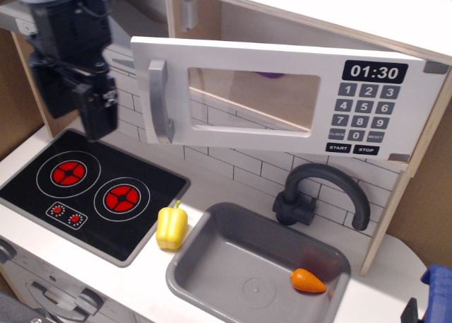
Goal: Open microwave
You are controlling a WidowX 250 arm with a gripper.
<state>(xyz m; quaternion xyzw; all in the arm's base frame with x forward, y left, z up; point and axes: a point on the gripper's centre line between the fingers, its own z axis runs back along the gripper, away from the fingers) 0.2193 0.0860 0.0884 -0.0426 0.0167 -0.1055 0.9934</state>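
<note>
The microwave has a pale wood casing, and its white door is swung partly out, hinged on the right. The door carries a clear window, a black keypad and a grey vertical bar handle at its left edge. A purple object shows inside, through the top of the window. My black gripper hangs left of the handle, apart from it, over the back of the stove. It holds nothing, and its fingers point down and look slightly parted.
A grey range hood sits behind my arm at top left. Below are a black stove, a yellow pepper, and a grey sink with a carrot in it. A dark faucet stands under the open door.
</note>
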